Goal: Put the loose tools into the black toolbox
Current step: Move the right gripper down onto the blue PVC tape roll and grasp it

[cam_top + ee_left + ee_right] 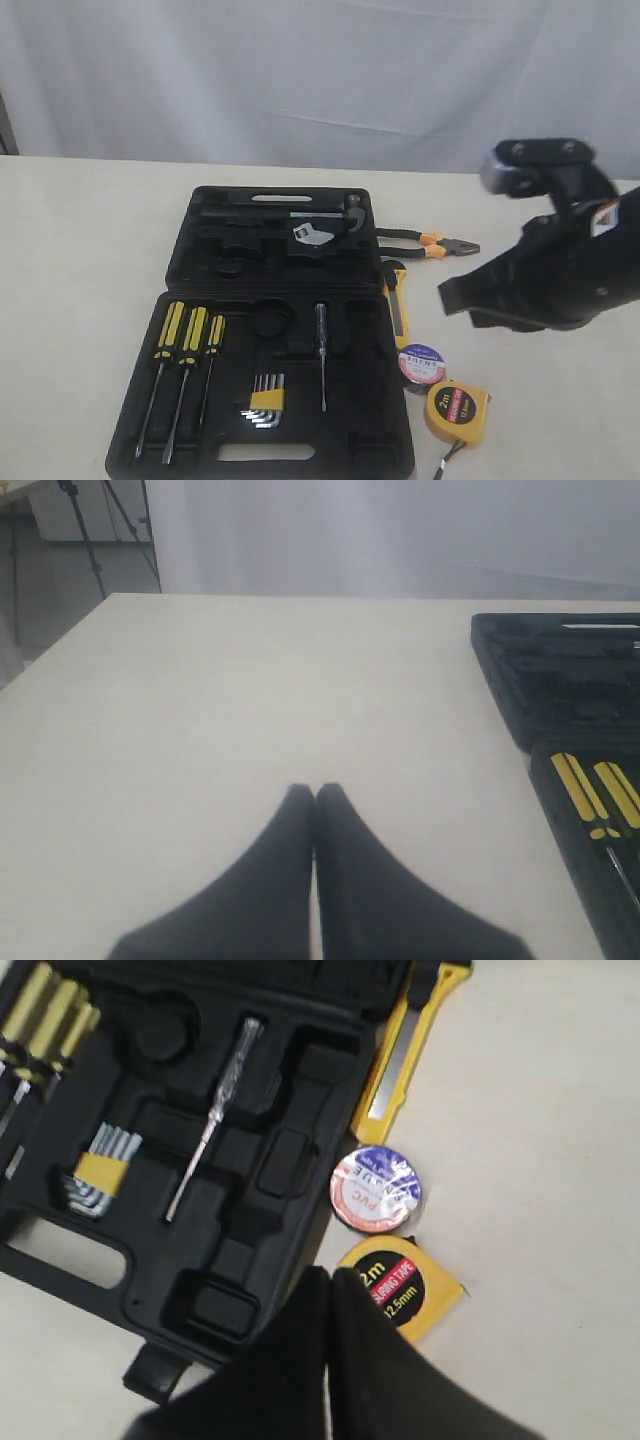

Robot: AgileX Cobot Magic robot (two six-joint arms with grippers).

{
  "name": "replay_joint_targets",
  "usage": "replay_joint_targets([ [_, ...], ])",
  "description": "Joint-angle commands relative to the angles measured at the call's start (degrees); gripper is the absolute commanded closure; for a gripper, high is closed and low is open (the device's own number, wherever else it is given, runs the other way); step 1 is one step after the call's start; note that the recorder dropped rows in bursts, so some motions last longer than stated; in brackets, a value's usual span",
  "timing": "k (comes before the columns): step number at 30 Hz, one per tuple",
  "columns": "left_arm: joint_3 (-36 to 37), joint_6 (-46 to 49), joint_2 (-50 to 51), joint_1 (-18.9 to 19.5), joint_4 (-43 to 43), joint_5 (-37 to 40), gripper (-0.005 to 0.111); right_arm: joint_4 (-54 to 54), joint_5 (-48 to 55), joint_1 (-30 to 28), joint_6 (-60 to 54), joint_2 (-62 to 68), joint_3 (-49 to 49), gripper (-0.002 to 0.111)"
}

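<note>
The black toolbox [350, 400] is laid open on the bench [80, 250]; just right of it, far to near, are placed the pliers [430, 243], utility knife [398, 305], tape roll [421, 364] and tape measure [457, 412]. The left claw [315, 790] and the right claw [328, 1275] are pressed together, empty.

three yellow-handled screwdrivers [189, 340], hex key set [265, 400], clear-handled screwdriver [321, 352], beige table [80, 250], white curtain [300, 70]

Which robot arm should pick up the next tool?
The right one, probably. Its shut jaws hang close to the tape measure, tape roll and knife. The left jaws sit over the table on the toolbox's other side.
</note>
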Motion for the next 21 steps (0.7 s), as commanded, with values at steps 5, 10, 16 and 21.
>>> replay_joint_targets([
  [5,0.1,-0.1,-0.1,-0.3,-0.6,-0.6,0.107,-7.8,-5.6,2.4,5.3,15.9,-1.1,0.109],
  [10,0.1,-0.1,-0.1,-0.3,-0.6,-0.6,0.107,-7.8,-8.9,2.4,3.3,19.4,-1.1,0.109],
  [16,0.1,-0.1,-0.1,-0.3,-0.6,-0.6,0.107,-7.8,-9.7,2.4,0.6,19.9,-1.5,0.108],
  [21,0.1,-0.1,-0.1,-0.3,-0.6,-0.6,0.107,-7.6,-9.4,2.4,0.6,19.9,-2.0,0.078],
])
